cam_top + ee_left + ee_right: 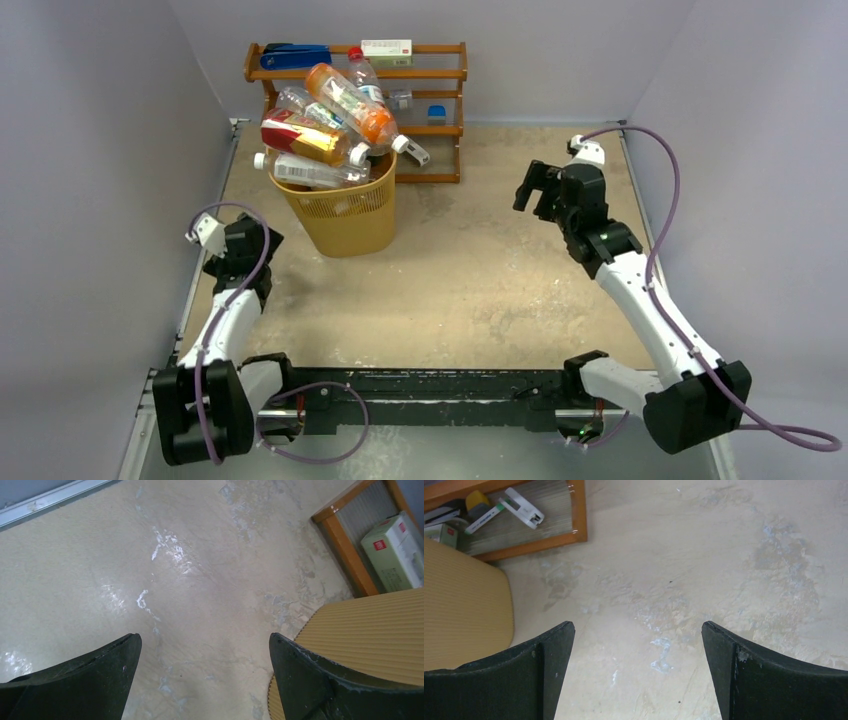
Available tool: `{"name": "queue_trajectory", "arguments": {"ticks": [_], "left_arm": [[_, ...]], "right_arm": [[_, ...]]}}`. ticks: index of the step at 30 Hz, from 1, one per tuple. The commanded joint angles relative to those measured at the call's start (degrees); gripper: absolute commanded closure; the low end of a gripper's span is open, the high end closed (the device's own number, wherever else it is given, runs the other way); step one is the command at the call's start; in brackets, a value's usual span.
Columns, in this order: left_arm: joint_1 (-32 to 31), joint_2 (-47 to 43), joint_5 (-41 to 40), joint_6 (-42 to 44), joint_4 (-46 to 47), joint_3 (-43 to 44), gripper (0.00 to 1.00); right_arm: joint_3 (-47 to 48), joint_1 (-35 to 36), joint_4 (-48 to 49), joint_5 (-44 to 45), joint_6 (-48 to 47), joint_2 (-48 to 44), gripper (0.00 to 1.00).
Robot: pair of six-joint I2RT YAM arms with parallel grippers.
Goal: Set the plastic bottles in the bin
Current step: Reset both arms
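Atop the bin [345, 215], far left on the table [480, 280], the plastic bottles [330, 125] lie heaped, long axes slanting crosswise; the left gripper [245, 240] is nearer, close by the bin's wall, jaws wide and empty; the right gripper [535, 185], equally wide, hangs well apart.

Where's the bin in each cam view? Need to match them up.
Top external: bin left of centre, heaped with bottles.
Left wrist: bin at the lower right edge.
Right wrist: bin at the left edge.
Shared landmark: wooden rack just beyond the bin in all three.
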Motion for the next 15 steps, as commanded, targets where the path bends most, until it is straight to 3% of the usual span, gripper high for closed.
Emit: {"name": "queue_trajectory", "arguments": {"ticks": [1,10,15], "left_arm": [[0.61,5.12,-0.39,7.95,7.44,0.85,0.01],[2.17,7.41,1.51,15.93,21.29,-5.11,0.01],[2.25,10.15,8.49,20.81,28.39,-5.68,0.01]], "right_arm": [[-6.63,-2.09,13.71,-1.04,-1.95,-3.19,0.0],[-16.47,-9.65,28.69,1.46,-5.39,-3.33,0.0],[-21.67,-14.84,36.8,1.56,-5.69,-3.11,0.0]]}}
